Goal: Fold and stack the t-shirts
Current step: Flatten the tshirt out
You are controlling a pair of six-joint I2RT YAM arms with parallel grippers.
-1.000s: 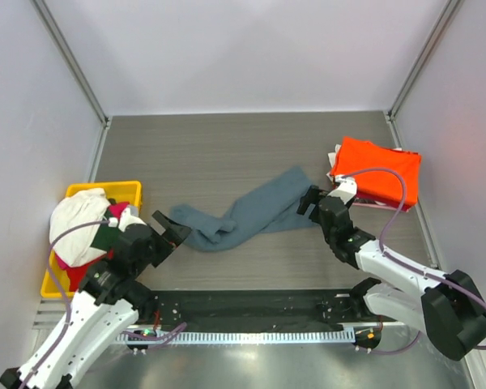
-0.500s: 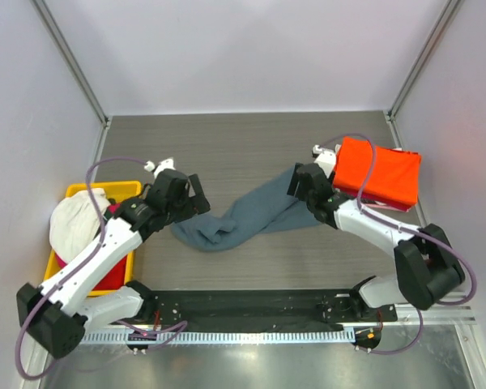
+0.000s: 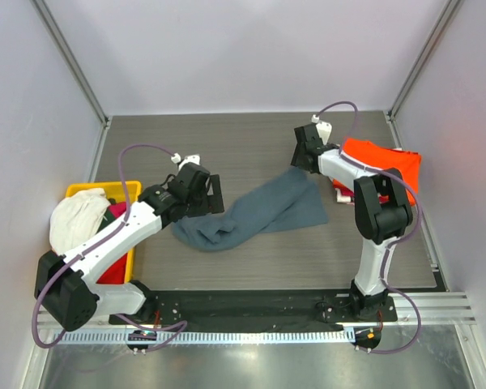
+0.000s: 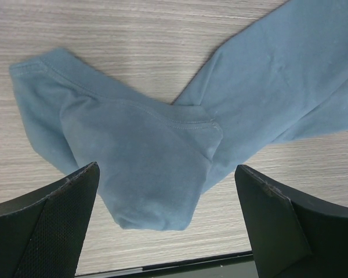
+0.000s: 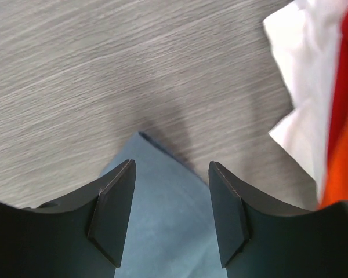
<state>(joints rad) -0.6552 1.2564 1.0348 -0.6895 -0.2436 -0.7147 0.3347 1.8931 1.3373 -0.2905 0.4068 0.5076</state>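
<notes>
Left claw (image 4: 167, 169) agape; bin (image 3: 128, 187) holds white tee (image 3: 71, 220).

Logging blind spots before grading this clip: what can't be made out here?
Right gripper touching the blue-grey t-shirt or not: right wrist view gives no height; top view, its own wrist covers the jaws.
Clothes under the orange t-shirt: top view, it covers all but white and red edges.
Yellow bin, lower contents: top view, white t-shirt and left arm hide them.

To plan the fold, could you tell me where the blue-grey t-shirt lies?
Top view: the blue-grey t-shirt lies mid-table, right of the yellow bin, left of the orange t-shirt.
</notes>
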